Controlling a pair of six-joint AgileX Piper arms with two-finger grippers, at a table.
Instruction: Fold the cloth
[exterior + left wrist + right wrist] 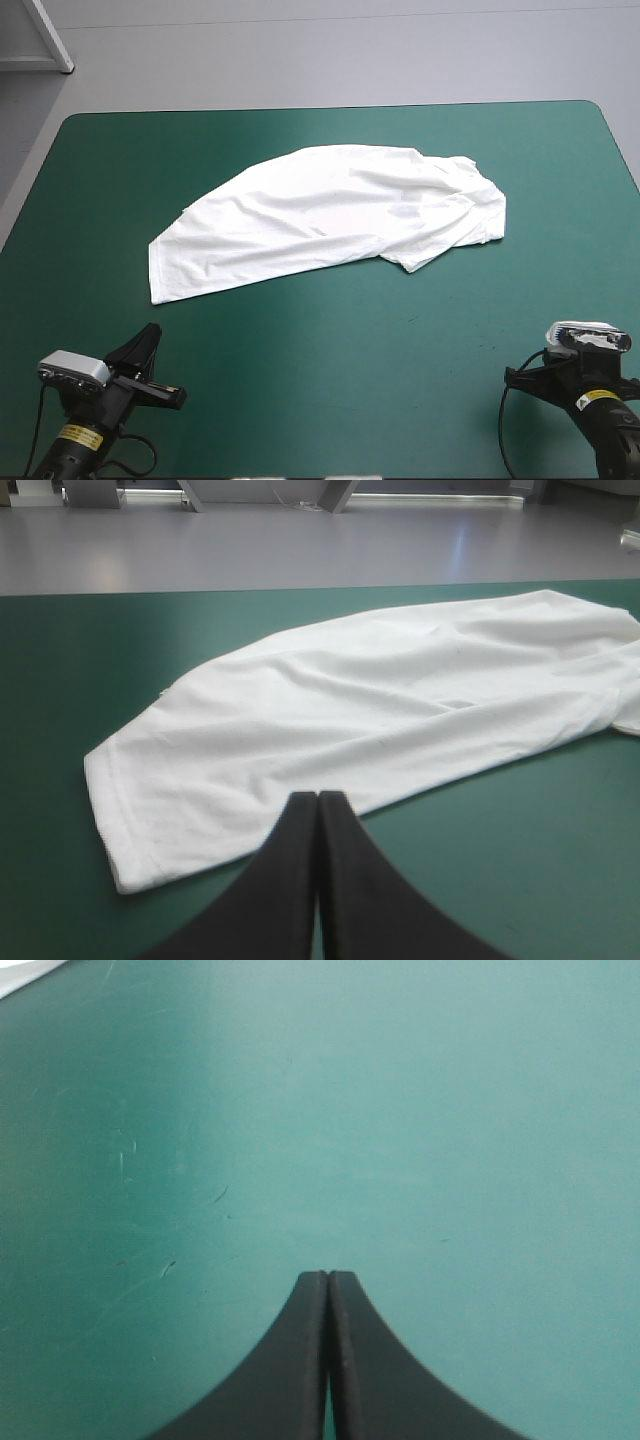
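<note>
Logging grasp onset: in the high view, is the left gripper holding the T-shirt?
No: the left gripper sits shut and apart from the T-shirt, bare teal-green cover showing between them.

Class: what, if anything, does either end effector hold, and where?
Nothing: left end effector and right end effector are shut empty, clear of the T-shirt.

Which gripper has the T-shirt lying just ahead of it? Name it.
The left gripper: the T-shirt lies just ahead of it, while the right gripper has bare teal-green cover ahead.
</note>
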